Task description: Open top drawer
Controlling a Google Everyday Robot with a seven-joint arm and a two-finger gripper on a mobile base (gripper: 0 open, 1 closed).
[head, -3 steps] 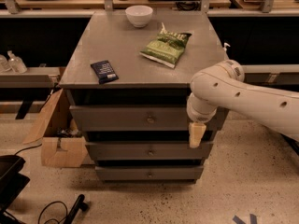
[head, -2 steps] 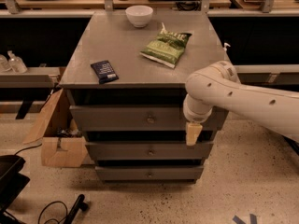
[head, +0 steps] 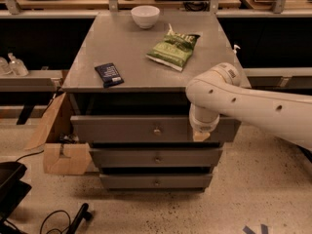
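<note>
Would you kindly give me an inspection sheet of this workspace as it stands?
Surface: grey cabinet top, flat, bearing three items.
Job's things: top drawer, its knob free; dark gap above its front.
Clutter: white bowl, green chip bag, dark packet.
Gripper: gripper at the top drawer's front, right of the knob.
Cables: black cable on the floor, lower left.
Surroundings: cardboard box left of the cabinet.

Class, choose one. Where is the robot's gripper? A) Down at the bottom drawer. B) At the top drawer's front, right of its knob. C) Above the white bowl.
B: the gripper hangs at the top drawer front, right of its knob.
</note>
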